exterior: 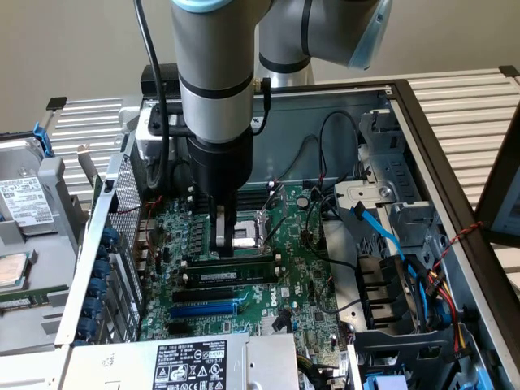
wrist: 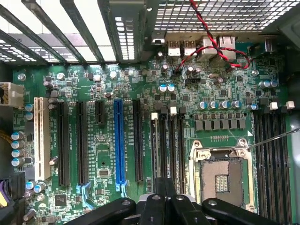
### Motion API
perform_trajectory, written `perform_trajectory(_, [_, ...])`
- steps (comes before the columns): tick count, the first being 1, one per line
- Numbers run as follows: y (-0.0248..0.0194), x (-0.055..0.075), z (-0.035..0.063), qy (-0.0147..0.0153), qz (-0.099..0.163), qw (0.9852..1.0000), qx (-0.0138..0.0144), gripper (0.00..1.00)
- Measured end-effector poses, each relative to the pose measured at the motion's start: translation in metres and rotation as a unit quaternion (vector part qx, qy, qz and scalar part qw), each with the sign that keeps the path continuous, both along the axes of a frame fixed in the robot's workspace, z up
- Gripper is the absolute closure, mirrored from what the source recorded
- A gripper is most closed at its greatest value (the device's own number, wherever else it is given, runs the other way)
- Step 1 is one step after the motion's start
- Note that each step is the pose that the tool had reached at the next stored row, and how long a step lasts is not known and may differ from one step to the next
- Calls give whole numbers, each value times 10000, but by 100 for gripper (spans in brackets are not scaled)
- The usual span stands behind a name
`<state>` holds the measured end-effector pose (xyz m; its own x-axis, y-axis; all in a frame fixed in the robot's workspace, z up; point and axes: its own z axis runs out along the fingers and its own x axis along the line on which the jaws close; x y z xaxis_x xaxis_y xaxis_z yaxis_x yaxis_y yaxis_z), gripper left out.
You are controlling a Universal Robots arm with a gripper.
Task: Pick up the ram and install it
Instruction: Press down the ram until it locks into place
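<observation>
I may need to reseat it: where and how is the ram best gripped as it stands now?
Likely the ram by its upper long edge near mid-length, pinching its two flat faces, coming straight down. It appears to stand on edge in a slot on the motherboard, so only that edge is free; lower edge and ends look hemmed in.

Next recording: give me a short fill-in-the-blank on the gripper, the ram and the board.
1. The gripper reaches into the open computer case with its jaws ___.
2. The ram, next to the fingertips in the exterior view, has a ___ circuit board.
3. The long brightly coloured expansion slot on the motherboard is ___.
4. The twisted wire pair is red and ___.

Missing words: shut; green; blue; black.
</observation>
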<state>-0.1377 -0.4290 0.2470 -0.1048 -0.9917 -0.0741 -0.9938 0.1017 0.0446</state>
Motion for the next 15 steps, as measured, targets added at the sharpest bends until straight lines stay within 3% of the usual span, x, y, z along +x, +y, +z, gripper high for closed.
perform_trajectory(3, [0, 0, 1, 0, -166, 9999, -29, 88])
perform_trajectory(11, [0, 0, 2, -1, -583, 9982, -156, 88])
perform_trajectory(15, [0, 0, 1, 4, -870, 9961, -162, 88])
